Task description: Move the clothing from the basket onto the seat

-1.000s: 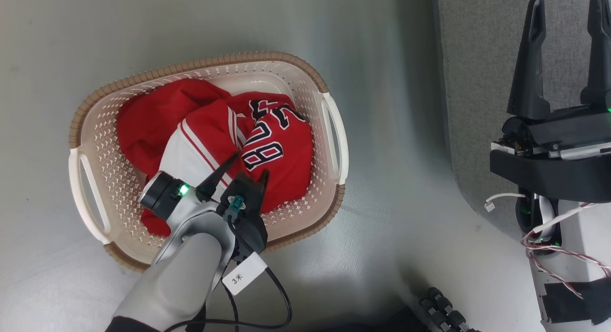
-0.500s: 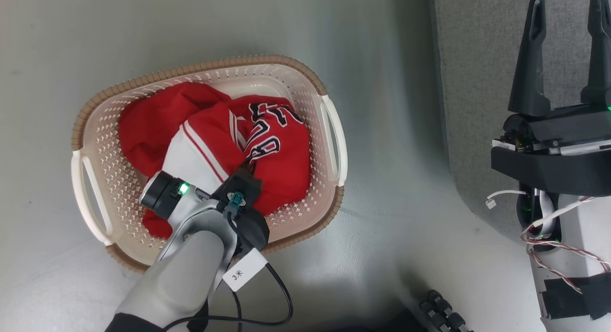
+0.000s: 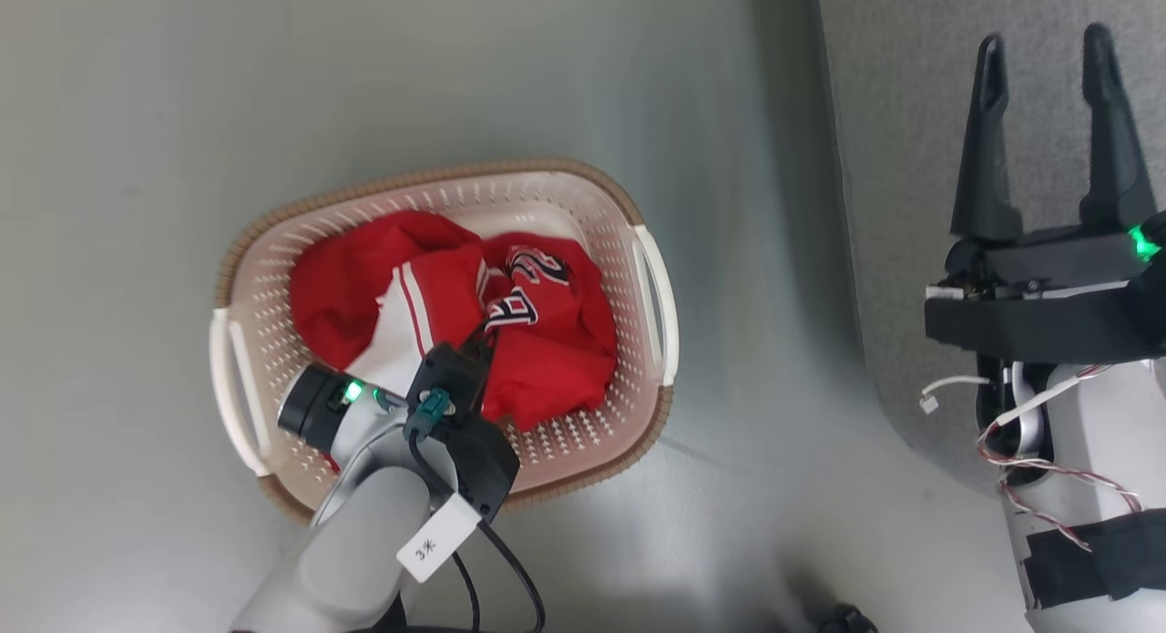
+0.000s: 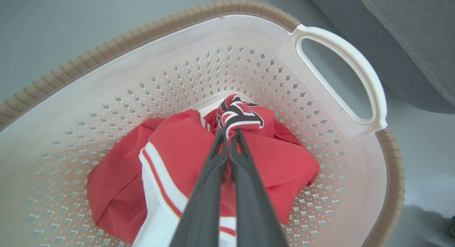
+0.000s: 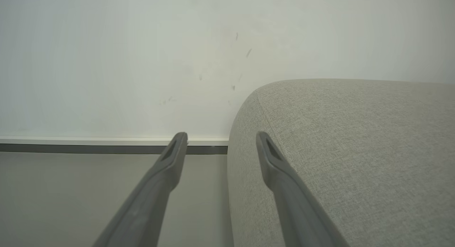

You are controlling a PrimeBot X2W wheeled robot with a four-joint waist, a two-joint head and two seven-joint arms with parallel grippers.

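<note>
The clothing lies bunched in the middle of the basket, the numbered garment toward the handle edge nearest the seat, the white-trimmed one toward the opposite handle edge. The left gripper is clenched on a raised fold of the numbered garment, with red cloth and part of a dark numeral pinched at the tips. A pinch this high on the fabric should let the garment lift clear of the rim without dragging the basket (the overlapping second garment may follow). The left arm reaches down over the basket's near edge, fingers pointing toward its far wall. The basket stands on the floor, near the seat's rounded corner but apart from it. The right gripper hangs over the seat's edge, fingers spread and holding nothing, well apart from the basket.
</note>
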